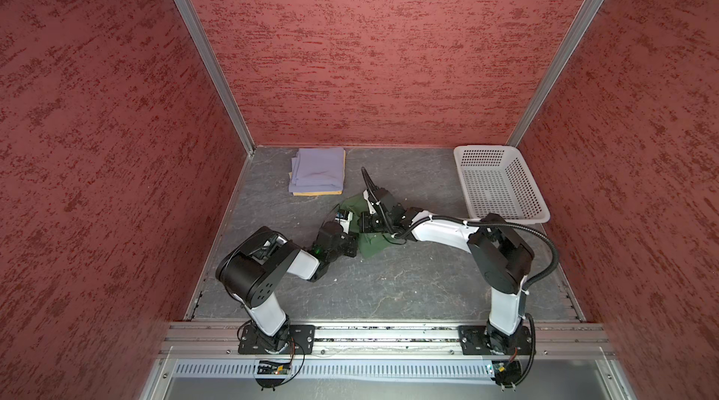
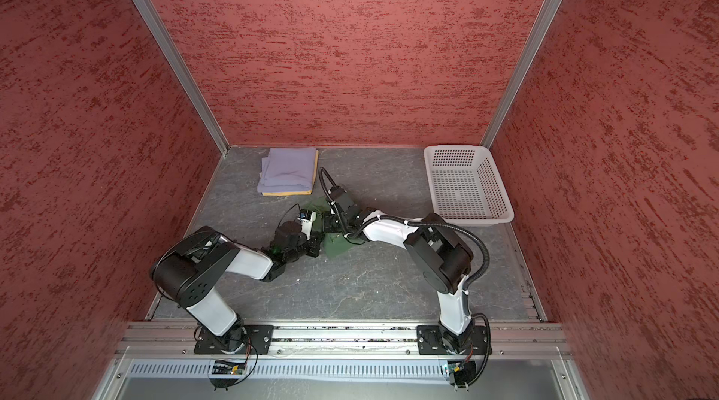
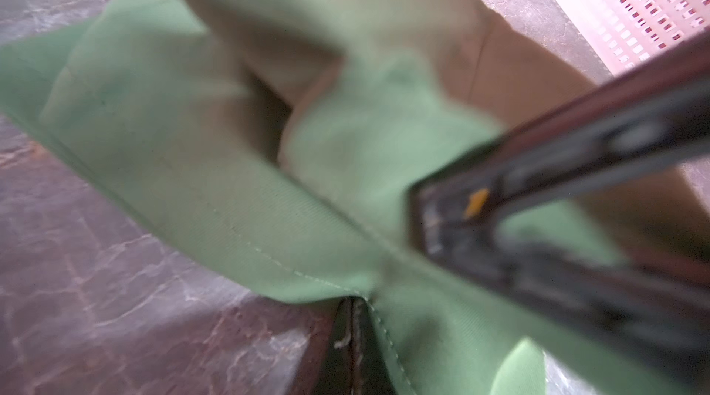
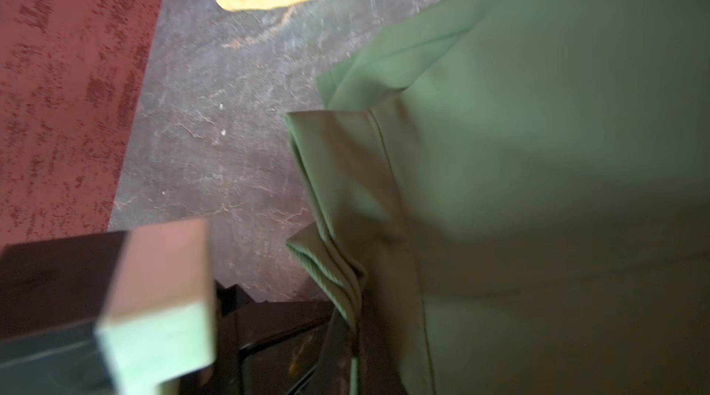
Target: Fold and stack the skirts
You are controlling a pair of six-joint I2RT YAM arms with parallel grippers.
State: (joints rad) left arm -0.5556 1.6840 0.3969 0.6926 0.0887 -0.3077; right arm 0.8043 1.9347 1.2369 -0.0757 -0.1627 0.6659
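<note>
At the near edge, the left arm and right arm rise from a rail and lean inward over a grey stone-patterned surface. They meet at its middle, above the dark green skirt, which lies bunched and partly lifted beneath them.

In the left wrist view, the left gripper is clamped on a stitched hem of the green skirt, with cloth fanning out to either side of the pinch. In the right wrist view, the right gripper is clamped on a ribbed, layered edge of the same skirt.

Farther back on the left, near the rear wall, the lavender skirt lies folded on top of the yellow skirt, which shows only as a thin strip. In the far right corner is a white perforated basket; nothing can be seen inside it.

2 skirts appear folded and stacked, so the step in hand looks like folding the 3rd. The next move likely calls for both grippers opening to let go of the held edges. The finished fold would then go onto the pile close behind it.
</note>
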